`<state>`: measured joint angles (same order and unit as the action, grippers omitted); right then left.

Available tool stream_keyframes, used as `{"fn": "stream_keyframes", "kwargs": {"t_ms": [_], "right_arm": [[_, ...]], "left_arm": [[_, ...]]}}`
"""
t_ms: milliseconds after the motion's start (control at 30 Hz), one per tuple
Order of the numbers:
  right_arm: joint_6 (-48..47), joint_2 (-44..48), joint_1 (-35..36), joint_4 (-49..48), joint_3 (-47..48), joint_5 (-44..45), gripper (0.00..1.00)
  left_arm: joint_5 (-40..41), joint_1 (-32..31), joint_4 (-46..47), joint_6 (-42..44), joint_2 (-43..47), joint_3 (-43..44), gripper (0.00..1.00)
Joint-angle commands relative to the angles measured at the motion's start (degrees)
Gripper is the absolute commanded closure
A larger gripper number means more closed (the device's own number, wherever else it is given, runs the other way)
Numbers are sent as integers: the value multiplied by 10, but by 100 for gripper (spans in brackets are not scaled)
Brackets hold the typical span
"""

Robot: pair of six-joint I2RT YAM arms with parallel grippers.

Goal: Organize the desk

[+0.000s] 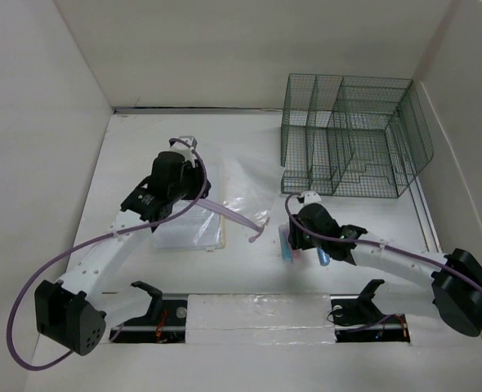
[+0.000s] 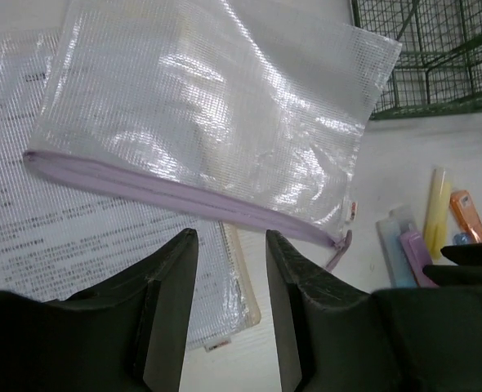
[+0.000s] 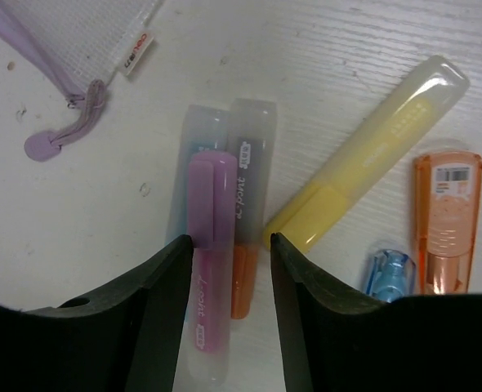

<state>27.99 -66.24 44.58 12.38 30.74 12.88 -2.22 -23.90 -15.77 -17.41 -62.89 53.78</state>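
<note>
Two grippers, both with jaws parted and gripping nothing. Your left gripper (image 2: 230, 245) hangs over a clear mesh pouch (image 2: 216, 106), which overlaps another mesh pouch on the left of the desk (image 1: 249, 265), the white top under both arms. Your right gripper (image 3: 229, 245) hangs over a pink marker (image 3: 208, 237) and an orange marker (image 3: 243, 282); you can't quite tell whether the pads touch them. A yellow marker (image 3: 372, 155) lies beside (a blue cap (image 3: 388, 273) is half hidden). A green rack (image 1: 347, 135) stands far right.
</note>
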Motion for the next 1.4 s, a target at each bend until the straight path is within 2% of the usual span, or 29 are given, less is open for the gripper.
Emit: {"fn": "stream_keyframes", "kwargs": {"t_ms": [0, 67, 100, 233, 367, 567, 767, 1100, 1167, 1300, 1367], "right_arm": [[-12, -1, 11, -54, 30, -14, 51], [-17, 6, 11, -52, 31, -10, 50], [-28, 16, 11, -57, 31, -8, 46], [-50, -5, -5, -75, 39, -24, 42], [-50, -56, -17, -73, 63, -30, 46], [-47, -81, -12, -78, 69, -38, 61], [-42, -91, -12, -68, 71, 3, 60], [-45, -169, -17, -75, 102, 42, 61], [-43, -179, -17, -77, 107, 44, 61], [-39, -187, -17, -73, 108, 59, 69], [-36, -173, -17, -69, 105, 64, 69]], "left_arm": [[42, -11, -1, 15, 23, 34, 65], [28, -11, -8, 24, 18, 38, 66], [54, -35, -13, 31, 4, 40, 66], [107, -112, -28, 29, -42, 65, 65], [87, -113, 4, 25, -9, 52, 64], [50, -113, 25, 30, 10, 18, 62], [41, -113, 35, 39, 20, 5, 61], [43, -113, 36, 48, 36, -2, 60], [42, -113, 37, 49, 36, -2, 60], [39, -113, 39, 49, 37, -2, 60], [37, -113, 40, 49, 37, -3, 60]]}}
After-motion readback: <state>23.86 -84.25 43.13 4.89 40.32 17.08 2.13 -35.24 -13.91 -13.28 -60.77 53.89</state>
